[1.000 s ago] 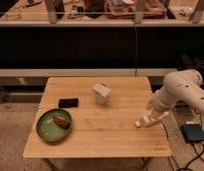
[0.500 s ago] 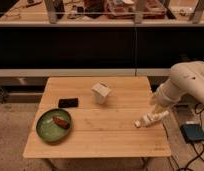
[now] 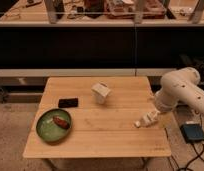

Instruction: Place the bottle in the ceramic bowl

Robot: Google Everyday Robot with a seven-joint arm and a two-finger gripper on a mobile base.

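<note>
Apparently the bottle (image 3: 143,121) lies just beside the claw (image 3: 154,116).

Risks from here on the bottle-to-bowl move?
The bottle lies low by the right edge of the table, at the gripper; a bad contact may push it off.
The ceramic bowl is at the far left; the white cup sits near the path.
A brown item already occupies the bowl.
</note>
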